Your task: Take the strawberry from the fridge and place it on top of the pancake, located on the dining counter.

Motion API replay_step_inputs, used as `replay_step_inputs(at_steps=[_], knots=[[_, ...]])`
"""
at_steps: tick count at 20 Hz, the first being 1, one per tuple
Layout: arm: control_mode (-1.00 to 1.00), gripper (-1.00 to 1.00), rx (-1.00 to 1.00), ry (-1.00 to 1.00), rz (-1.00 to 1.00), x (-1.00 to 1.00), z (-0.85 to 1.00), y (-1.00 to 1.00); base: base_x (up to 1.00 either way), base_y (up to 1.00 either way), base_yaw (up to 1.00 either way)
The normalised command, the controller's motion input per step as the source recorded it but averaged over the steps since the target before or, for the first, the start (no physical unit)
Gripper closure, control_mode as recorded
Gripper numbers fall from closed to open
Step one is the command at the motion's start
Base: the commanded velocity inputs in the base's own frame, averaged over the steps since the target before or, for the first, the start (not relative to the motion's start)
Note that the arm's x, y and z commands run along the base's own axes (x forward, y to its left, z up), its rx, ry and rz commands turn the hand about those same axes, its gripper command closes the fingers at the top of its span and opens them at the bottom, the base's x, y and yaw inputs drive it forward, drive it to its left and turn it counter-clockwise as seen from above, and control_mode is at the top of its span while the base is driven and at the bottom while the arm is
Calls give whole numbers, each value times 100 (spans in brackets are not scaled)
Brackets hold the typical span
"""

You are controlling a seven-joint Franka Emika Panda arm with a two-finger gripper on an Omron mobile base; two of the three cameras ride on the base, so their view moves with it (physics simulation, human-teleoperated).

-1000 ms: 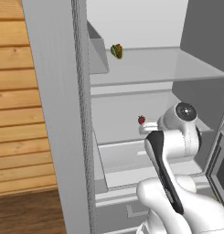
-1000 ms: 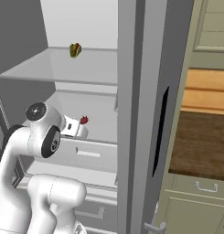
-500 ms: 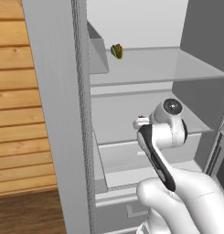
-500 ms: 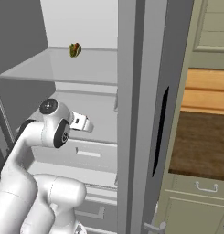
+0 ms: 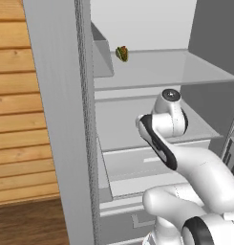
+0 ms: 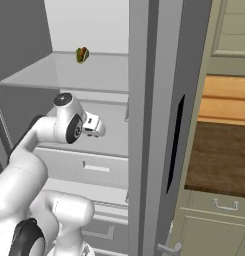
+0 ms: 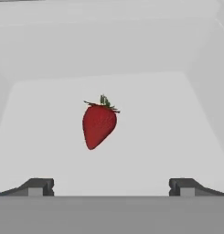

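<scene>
Fridge (image 5: 66, 119) stands open, white shelves inside. Arm reaches in at the middle shelf (image 5: 123, 129) level. Hand view: strawberry (image 7: 99, 124) sits on the white shelf floor, green top up, tip pointing down-left, centred ahead of the gripper (image 7: 111, 186). Finger tips (image 7: 36, 186) are spread wide, one at each lower corner, nothing between them; berry is beyond them, not touching. In the right base view the gripper (image 6: 96, 126) pokes out past the wrist toward the shelf's back; the fingers there are too small to read. A taco rests on the upper shelf (image 5: 185, 69), well above the hand. Drawer (image 5: 137, 165) below the middle shelf looks shut, probably. Wood-panel wall (image 5: 18, 119) left of the fridge.
</scene>
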Motion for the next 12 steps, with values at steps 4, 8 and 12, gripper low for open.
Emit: replay_step_inputs(at_steps=[4, 8, 12], knots=[[-100, -100, 0, 0, 0, 2, -16, 0, 0, 0, 0], [-100, -100, 0, 0, 0, 0, -20, 0, 0, 0, 0], [-100, -100, 0, -2, 0, 0, -20, 0, 0, 0, 0]])
